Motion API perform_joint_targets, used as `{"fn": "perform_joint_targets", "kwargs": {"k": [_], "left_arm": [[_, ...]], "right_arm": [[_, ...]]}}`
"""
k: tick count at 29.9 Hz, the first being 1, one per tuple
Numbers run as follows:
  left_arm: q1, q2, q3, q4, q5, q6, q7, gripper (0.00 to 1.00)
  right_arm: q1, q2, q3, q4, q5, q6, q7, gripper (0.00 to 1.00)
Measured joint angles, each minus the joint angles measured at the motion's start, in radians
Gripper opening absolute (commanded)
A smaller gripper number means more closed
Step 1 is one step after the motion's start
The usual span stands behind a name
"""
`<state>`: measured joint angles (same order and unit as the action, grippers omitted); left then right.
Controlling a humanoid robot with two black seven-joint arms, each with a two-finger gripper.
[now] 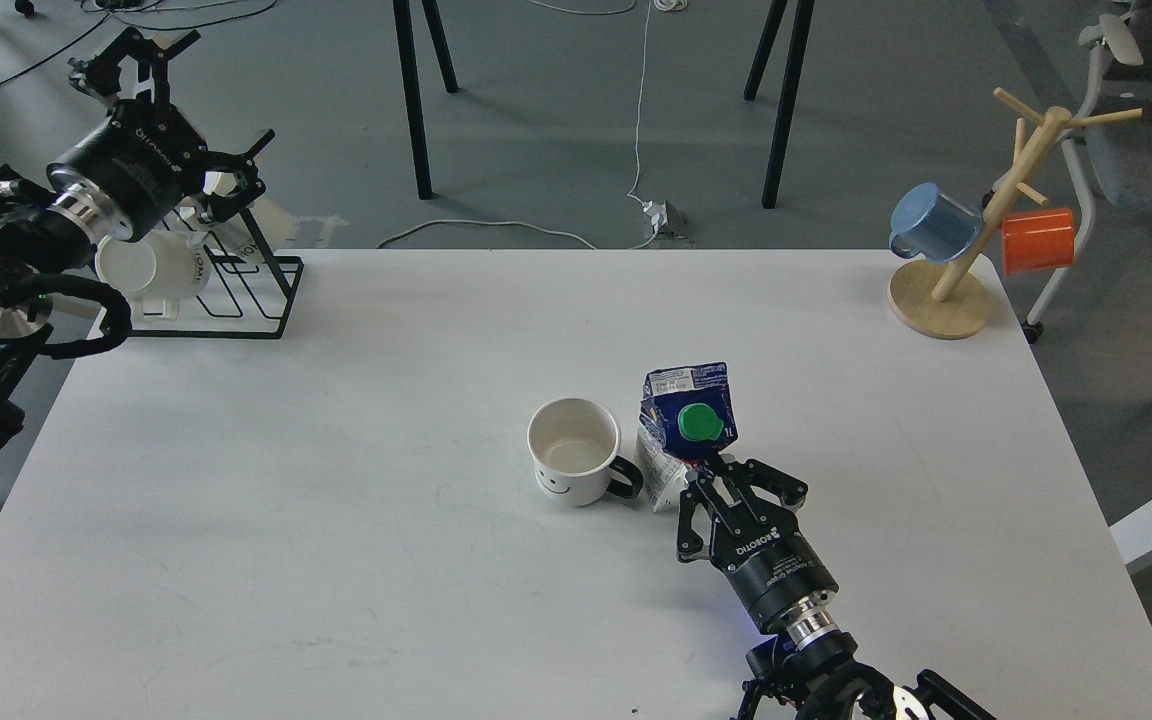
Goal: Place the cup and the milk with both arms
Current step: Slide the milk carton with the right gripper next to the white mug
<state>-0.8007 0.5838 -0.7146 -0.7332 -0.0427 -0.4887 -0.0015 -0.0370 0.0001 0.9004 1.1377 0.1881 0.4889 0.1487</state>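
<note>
Our right hand [701,478] is at the blue-and-white gable-top milk carton [688,420] just right of the white smiley mug [574,450], our left hand [136,60] raised with fingers apart.

The right pincer [714,478] hides the milk's [688,420] lower side, and whether its fingers touch the carton is unclear.

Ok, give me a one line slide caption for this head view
Right claw at the milk carton beside the smiley cup mid-table; left claw raised over the mug rack.
</note>
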Motion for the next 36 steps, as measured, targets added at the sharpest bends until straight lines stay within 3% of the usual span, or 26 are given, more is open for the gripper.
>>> {"fn": "perform_joint_targets", "kwargs": {"k": [3,6,10,12,36], "left_arm": [[0.0,0.003,0.001,0.0,0.001,0.0,0.0,1.0],[0.001,0.004,0.001,0.0,0.001,0.0,0.0,1.0],[0.002,0.004,0.001,0.008,0.002,0.0,0.0,1.0],[0.002,0.001,0.001,0.013,0.002,0.0,0.0,1.0],[0.003,-0.002,0.0,0.017,0.001,0.0,-0.003,1.0]], "right_arm": [[0.003,0.0,0.0,-0.016,0.0,0.0,0.0,0.22],[0.004,0.0,0.0,-0.036,0.0,0.001,0.0,0.37],[0.003,0.0,0.001,-0.043,0.003,0.001,0.006,0.71],[0.002,0.0,0.004,-0.043,0.006,0.0,0.009,0.94],[-0.031,0.0,0.001,0.022,0.004,0.0,0.009,0.96]]}}
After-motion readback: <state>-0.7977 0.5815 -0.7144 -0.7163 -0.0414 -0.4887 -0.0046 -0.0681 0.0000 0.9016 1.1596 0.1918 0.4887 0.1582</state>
